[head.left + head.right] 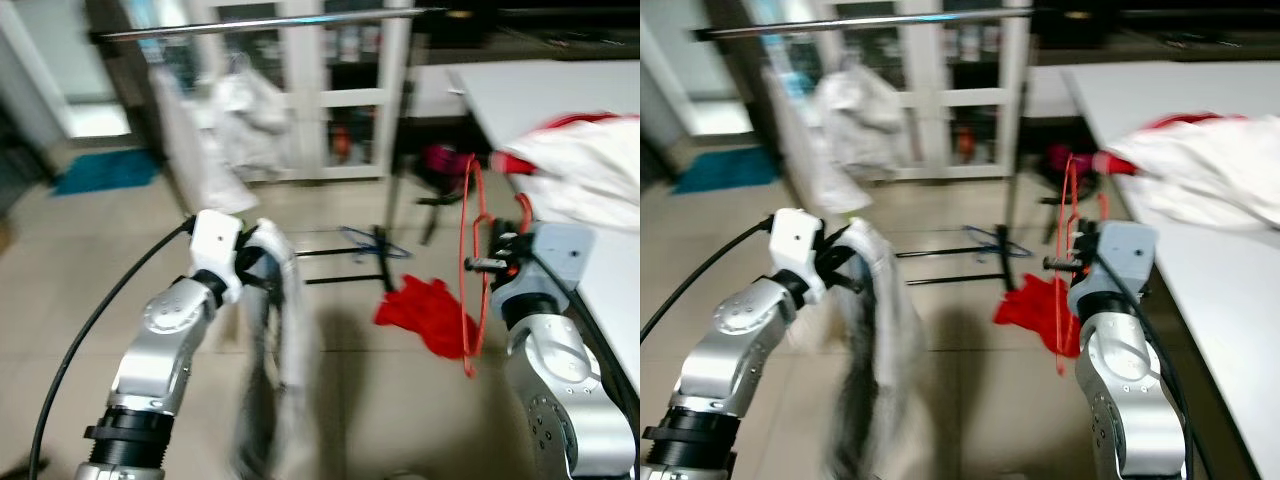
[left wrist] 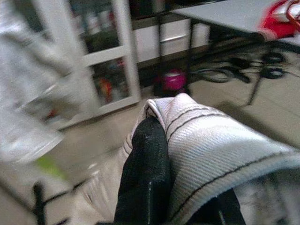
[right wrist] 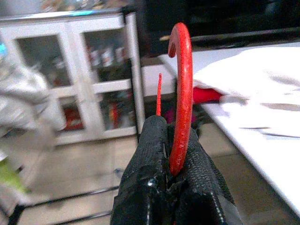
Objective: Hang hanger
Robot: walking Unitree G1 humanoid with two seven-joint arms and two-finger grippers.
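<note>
While the rail (image 1: 270, 22) ran across the top of the scene, well above and ahead of both arms, the right gripper (image 3: 168, 140) was pinched shut on the red hanger (image 1: 472, 260), its fingers (image 3: 150, 154) clamped at the base of the hook (image 3: 180, 70), which stood upright and free above them. The hanger's wire frame hung below the wrist, edge-on to the head camera, with a red cloth (image 1: 425, 310) on the floor behind it. The left gripper (image 2: 150, 154) was closed on a pale striped garment (image 1: 280, 330), which draped down from it towards the floor; one black finger (image 2: 145, 178) showed against the folded cloth. A white table (image 1: 540, 90) with a heap of white and red laundry (image 1: 590, 165) stood at the right; a glazed cabinet (image 1: 330, 100) and another pale garment (image 1: 235, 120) under the rail lay behind. Judgement: the hanging step appeared to be still ahead. To do it well, the hook would probably need raising above the rail with its opening facing it, then lowering until it seated, and the grip should stay firm until the rail bore the weight. The draped garment should be kept off the frame. Blur made finer detail uncertain.
</note>
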